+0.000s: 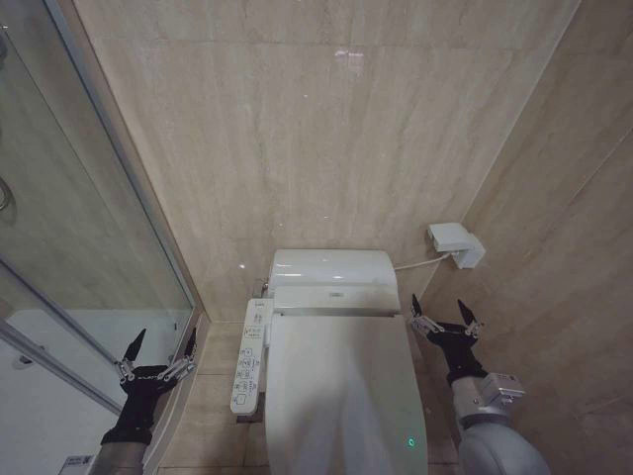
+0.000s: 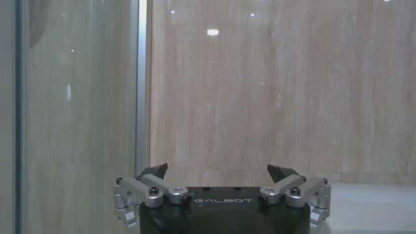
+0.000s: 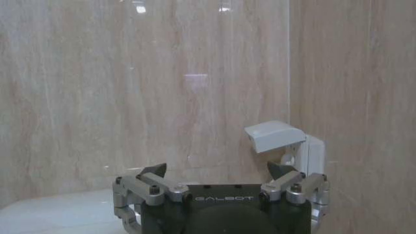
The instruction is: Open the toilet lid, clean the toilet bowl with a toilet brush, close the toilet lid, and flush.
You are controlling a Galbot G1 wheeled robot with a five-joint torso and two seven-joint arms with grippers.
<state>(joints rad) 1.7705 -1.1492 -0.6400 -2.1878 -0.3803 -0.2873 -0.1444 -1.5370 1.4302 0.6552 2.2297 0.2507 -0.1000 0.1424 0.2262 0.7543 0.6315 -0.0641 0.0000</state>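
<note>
Beige marble walls around the shut toilet lid [image 1: 341, 386], left gripper [image 1: 158, 356] and right gripper [image 1: 445, 319] jaws wide open, empty.

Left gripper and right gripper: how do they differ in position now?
The left gripper is raised beside the glass shower partition, left of the closed toilet lid; the right gripper is on the lid's right, below the wall socket cover. The left looks lower in the head view. Both are open, empty, pointing toward the back wall.
</note>
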